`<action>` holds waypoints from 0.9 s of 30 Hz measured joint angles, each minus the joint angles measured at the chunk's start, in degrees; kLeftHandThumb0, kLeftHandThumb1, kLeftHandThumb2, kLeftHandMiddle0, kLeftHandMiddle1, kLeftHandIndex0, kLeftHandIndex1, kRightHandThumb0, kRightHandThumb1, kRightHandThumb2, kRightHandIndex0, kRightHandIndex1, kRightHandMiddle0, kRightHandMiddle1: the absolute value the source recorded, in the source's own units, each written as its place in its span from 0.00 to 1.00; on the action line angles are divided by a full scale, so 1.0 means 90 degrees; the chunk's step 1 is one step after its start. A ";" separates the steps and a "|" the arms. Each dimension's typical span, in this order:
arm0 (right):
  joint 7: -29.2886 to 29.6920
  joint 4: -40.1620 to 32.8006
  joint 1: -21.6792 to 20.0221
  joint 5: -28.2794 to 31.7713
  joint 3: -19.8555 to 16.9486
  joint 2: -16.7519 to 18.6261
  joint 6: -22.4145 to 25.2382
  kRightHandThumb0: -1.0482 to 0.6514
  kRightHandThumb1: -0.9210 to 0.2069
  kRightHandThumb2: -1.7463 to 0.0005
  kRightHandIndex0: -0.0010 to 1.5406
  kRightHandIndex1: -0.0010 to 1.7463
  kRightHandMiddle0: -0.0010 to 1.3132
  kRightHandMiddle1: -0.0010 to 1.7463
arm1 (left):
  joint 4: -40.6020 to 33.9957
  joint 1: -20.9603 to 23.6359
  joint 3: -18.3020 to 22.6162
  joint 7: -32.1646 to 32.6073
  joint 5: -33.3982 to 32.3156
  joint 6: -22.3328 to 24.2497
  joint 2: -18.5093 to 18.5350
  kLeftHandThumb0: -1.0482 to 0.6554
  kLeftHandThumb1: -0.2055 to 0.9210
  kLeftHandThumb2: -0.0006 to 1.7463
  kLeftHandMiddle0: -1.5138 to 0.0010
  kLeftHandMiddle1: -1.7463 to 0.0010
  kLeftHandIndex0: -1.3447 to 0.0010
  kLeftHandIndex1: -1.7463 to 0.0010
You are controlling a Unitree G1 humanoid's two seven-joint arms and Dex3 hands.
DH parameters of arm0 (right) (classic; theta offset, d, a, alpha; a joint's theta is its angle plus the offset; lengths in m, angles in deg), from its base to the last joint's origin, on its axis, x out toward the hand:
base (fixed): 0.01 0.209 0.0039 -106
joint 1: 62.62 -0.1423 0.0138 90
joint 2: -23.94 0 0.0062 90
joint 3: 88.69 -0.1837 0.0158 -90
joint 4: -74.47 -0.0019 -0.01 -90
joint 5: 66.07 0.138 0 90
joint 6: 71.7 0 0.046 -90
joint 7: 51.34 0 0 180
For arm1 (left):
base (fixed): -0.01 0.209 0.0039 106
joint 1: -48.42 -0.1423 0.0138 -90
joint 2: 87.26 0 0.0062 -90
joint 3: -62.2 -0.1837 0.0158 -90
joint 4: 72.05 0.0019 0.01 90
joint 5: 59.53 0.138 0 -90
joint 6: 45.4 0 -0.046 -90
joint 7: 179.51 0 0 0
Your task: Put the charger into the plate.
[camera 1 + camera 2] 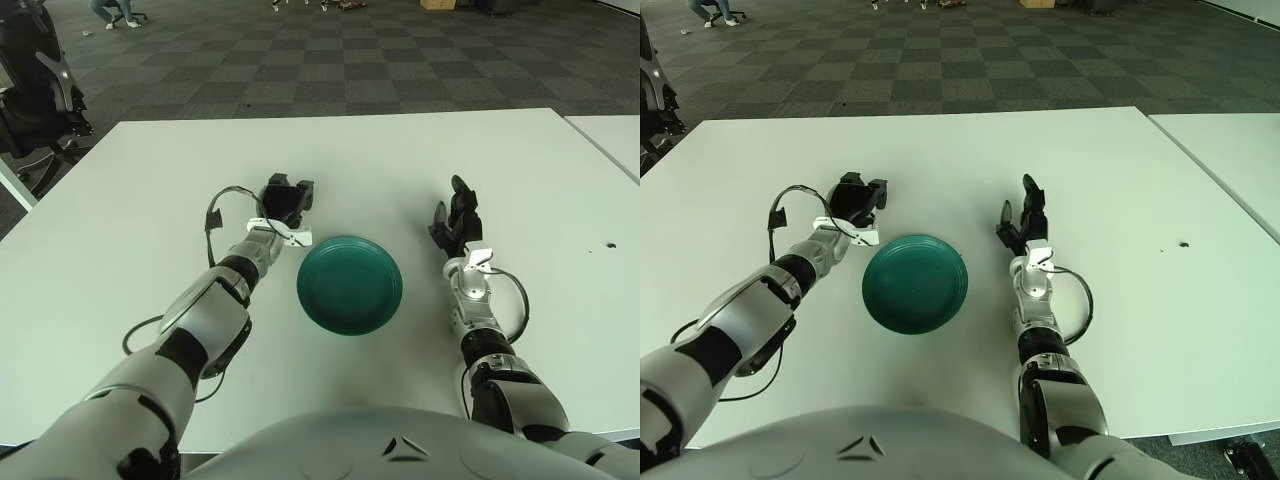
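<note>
Reaching forward across the white table [130,190], the left arm stretches from the lower left toward the middle, forearm low over the surface and wrist nearly straight. A black cable [215,205] loops up beside that wrist. The left hand [285,198] sits just beyond the far-left rim of the plate, its dark fingers [277,188] curled in on a black block-like object — probably the charger [289,199], though it blends with the fingers and its outline is hard to make out. A small white tab [284,233] juts from the wrist beside the hand.

Just right of that hand lies the teal plate [350,284], round and shallow, flat on the table between the two arms, with nothing in it. The charger is therefore outside the plate, near its upper-left edge, at the left hand.

Further right, well apart from the plate's rim, the right forearm rises from the bottom edge and points away from the robot. The right hand [456,220] stands with its fingers [1027,190] extended upward and loosely spread — holding nothing. A black cable loop [1080,300] curls out beside the right wrist.
</note>
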 measured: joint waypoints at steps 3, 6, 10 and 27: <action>-0.0008 0.0007 0.0000 0.0001 0.0001 -0.0007 -0.0010 0.15 0.00 0.58 0.05 0.01 0.00 0.26 | 0.0018 -0.0009 0.0146 0.0126 -0.0104 -0.0147 0.0004 0.62 0.19 0.88 0.39 0.22 0.48 0.00; -0.0017 0.0013 0.0000 0.0000 0.0003 -0.0010 -0.0011 0.15 0.00 0.57 0.04 0.01 0.00 0.24 | 0.0043 -0.0021 0.0263 0.0187 -0.0203 -0.0290 0.0015 0.62 0.20 0.88 0.39 0.20 0.49 0.00; -0.0022 0.0020 -0.0001 -0.0002 0.0009 -0.0015 -0.0009 0.15 0.00 0.57 0.03 0.00 0.00 0.21 | 0.0088 -0.0030 0.0396 0.0311 -0.0280 -0.0507 0.0034 0.62 0.20 0.88 0.40 0.19 0.50 0.00; -0.0021 0.0067 -0.0015 0.0027 0.0012 -0.0024 0.0049 0.14 0.00 0.57 0.04 0.01 0.00 0.19 | 0.0031 0.0078 0.0368 0.1876 -0.0034 -0.1888 0.0633 0.62 0.28 0.84 0.47 0.15 0.53 0.00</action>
